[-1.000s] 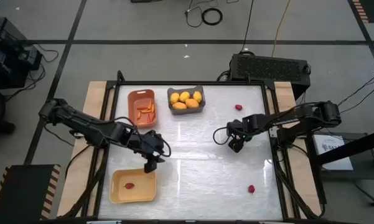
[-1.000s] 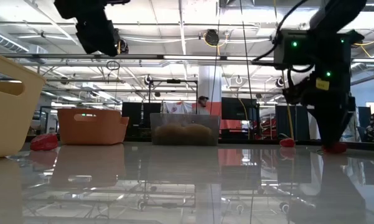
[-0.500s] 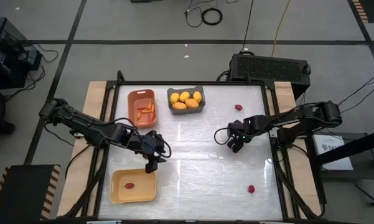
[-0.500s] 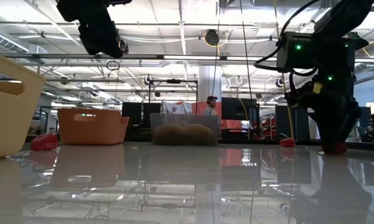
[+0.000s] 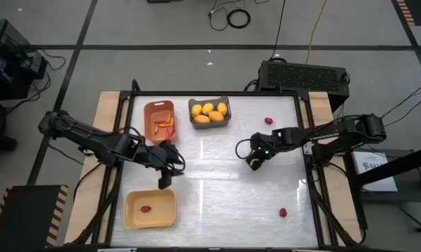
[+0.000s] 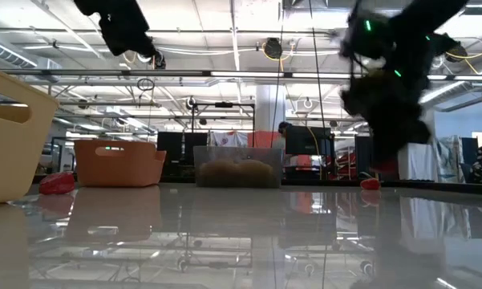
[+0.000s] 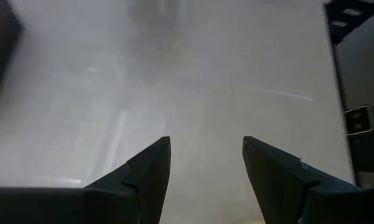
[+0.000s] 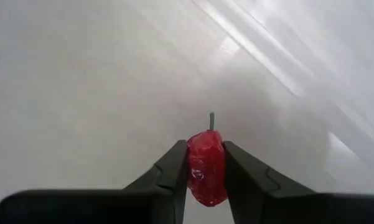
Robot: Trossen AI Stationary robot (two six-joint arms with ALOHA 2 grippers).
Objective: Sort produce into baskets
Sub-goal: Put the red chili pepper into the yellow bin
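Observation:
My right gripper hangs over the middle right of the table, shut on a small dark red round piece with a short stem. My left gripper hovers open and empty just beyond the pale yellow basket, which holds one red piece. The orange basket holds orange and red peppers. The grey basket holds lemons. Two more red pieces lie loose on the table, one far right and one near right. My right gripper pinches the red piece by its two opposite sides between its two fingers. The fingers come from above, slanting steeply down. The piece's stem sticks out past the fingertips, and the piece is lifted clear of the table.
The three baskets stand on the left half of the table, two at the far edge and one at the near left corner. In the low view a loose red piece lies far off and another red piece shows at the left.
My right gripper has taken hold of the red piece that lay on the table, lifted it clear and gone toward the table's left edge, tipping less steeply as it rose. My left gripper has risen a little and drawn back from the yellow basket, still open.

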